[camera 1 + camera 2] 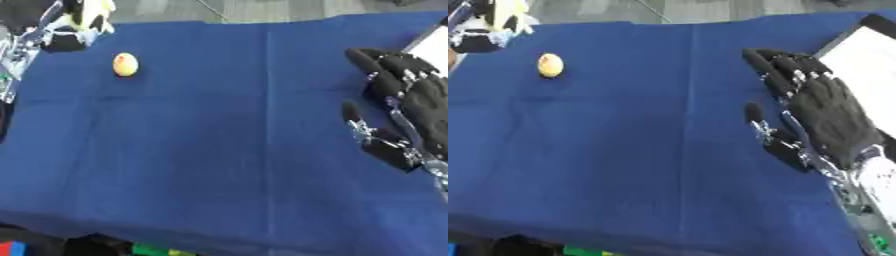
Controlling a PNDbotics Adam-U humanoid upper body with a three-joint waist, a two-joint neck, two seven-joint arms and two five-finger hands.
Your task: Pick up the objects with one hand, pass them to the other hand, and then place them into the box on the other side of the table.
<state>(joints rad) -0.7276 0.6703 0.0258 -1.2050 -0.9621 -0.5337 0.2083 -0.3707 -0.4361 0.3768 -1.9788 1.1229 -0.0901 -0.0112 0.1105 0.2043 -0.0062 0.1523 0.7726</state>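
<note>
The right robot hand hovers over the right side of the tabletop, fingers spread and nearly straight, thumb held apart, holding nothing. The left robot hand shows only in part at the far left corner, mixed with something yellow; whether its fingers are spread or curled cannot be told. The one object visible on the blue cloth is a small yellow ball with a reddish mark, lying near the far left corner, well apart from the right robot hand. The box, pale inside with a dark rim, sits at the far right edge, just beside the right robot hand's knuckles. Judged risks: the ball is round and on a smooth cloth, so a nudge from an approaching finger would likely send it rolling toward the far or left edge and off. The handover is the weaker step; a ball passed between two sets of fingers may slip if one releases before the other has closed round it. The right robot hand, so near the box rim, could also knock the box when it turns to receive.
</note>
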